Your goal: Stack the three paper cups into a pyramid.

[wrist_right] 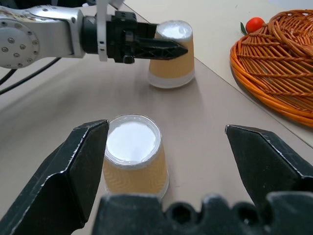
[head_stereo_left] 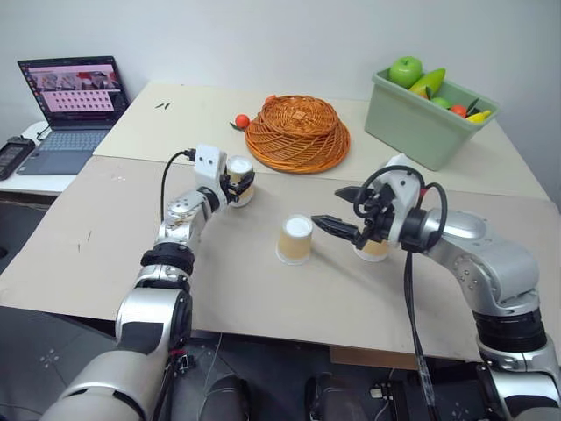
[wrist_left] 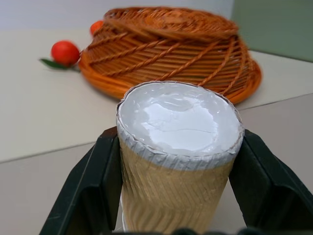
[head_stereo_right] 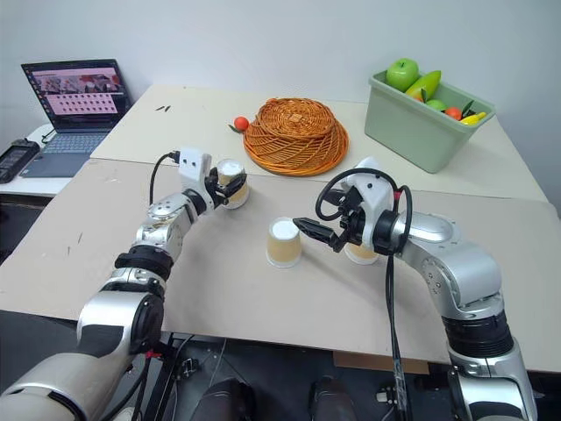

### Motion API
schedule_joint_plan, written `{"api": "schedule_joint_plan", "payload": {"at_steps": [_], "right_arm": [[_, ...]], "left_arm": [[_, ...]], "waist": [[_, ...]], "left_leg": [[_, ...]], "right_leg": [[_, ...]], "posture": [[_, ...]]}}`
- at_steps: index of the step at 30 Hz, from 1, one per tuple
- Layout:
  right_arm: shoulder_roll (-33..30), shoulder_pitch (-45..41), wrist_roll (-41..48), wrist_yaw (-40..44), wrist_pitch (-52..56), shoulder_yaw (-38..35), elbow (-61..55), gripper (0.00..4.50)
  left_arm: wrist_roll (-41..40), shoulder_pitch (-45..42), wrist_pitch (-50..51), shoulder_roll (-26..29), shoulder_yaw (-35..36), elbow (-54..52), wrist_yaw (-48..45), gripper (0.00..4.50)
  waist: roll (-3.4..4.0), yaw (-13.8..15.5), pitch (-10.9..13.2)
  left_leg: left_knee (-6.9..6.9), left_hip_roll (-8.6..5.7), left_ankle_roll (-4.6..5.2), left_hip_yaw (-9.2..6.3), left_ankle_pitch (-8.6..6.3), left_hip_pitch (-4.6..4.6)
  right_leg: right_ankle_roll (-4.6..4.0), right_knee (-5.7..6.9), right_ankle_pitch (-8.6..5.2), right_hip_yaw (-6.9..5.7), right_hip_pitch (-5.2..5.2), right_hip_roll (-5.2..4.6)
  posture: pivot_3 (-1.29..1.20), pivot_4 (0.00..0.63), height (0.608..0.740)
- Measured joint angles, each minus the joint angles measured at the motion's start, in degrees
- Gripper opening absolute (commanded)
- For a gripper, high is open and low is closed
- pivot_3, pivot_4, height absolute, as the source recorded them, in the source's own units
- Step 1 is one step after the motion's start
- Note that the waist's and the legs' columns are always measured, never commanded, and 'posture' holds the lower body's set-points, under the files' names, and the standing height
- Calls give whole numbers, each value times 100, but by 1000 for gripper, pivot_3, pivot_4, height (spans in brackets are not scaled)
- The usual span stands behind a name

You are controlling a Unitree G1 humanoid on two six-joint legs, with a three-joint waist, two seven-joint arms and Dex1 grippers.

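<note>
Beige table (head_stereo_left: 105,219) with three paper cups (head_stereo_left: 294,239), basket (head_stereo_left: 297,132), bin (head_stereo_left: 429,118)

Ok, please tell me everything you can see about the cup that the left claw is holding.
The cup is small, tapered, of tan ribbed paper. It stands upside down: white base on top, white rim below. The left claw is shut on it, one black finger on each side. In the right wrist view it leans slightly and its rim meets the table. It is in front of the basket, apart from it and from the other two cups.
</note>
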Motion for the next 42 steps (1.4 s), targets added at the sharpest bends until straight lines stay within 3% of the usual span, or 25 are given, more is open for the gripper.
{"api": "schedule_joint_plan", "payload": {"at_steps": [7,11,16,42], "right_arm": [[0,154,-94,-82,0,1,-5,4500],[0,240,-92,-114,0,-36,-17,4500],[-10,272,-85,-117,0,-197,-48,4500],[-141,486,-33,-235,182,-400,-309,4500]], "left_arm": [[-428,1901,629,775,-435,-2734,-1526,2542],[-843,2448,1236,1148,-568,-3710,-2200,2542],[-1112,2504,1789,1189,-788,-4388,-2497,2542],[-724,1988,1468,904,-1018,-3459,-2243,2542]], "waist": [[1,-59,0],[2,-40,0],[2,14,0],[2,41,0]], "left_leg": [[9,2,-1,-1,0,3],[22,3,-2,-5,1,5],[24,2,0,-12,0,3],[25,1,2,-23,-1,3]], "right_leg": [[1,1,-1,2,-1,-3],[1,11,-1,3,2,-3],[1,10,-1,4,3,-3],[1,8,-1,5,4,-1]], "posture": [[0,150,693],[0,150,693],[0,150,693],[0,150,693]]}}
